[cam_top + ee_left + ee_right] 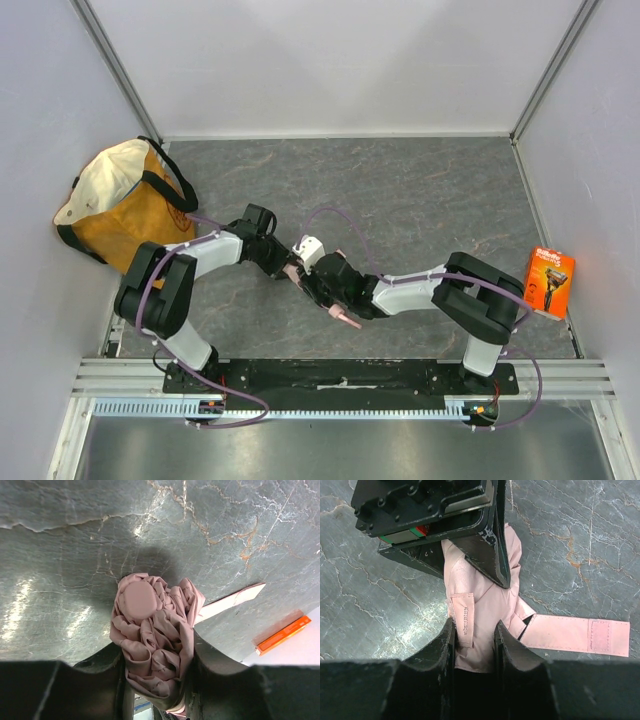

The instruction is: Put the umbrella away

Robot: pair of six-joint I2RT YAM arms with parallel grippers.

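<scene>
"Orange-and-cream tote (118,200) at the far left, slumped against the wall. Next along, my left gripper (156,650) is clamped on the umbrella (145,610), its jaws pressed into the bunched pink fabric near one end."

"And the umbrella itself?"

"Mid-table, just ahead of the arm bases, folded and bridging the two grippers. I can't tell from here whether it rests on the table (420,190) or hangs just off it. My right gripper (475,625) is closed on it too, right beside the left one, so both hands have the bundle. The strap (575,634) trails loose to the right, flat on the table and not wrapped round anything. Far right there's an orange box (549,282), well apart from all this."

"So which step are you on?"

"I'd call it bundling: canopy gathered, strap not yet fastened, nothing near the tote. Early to middle of the job, by my reckoning."

"Next move?"

"One hand has to keep the roll tight while the other lets go, takes the strap, winds it round and presses it shut. Then comes a carry left to the tote. Its mouth looks floppy to me — I'd expect to need the free hand to hold it open."
</scene>
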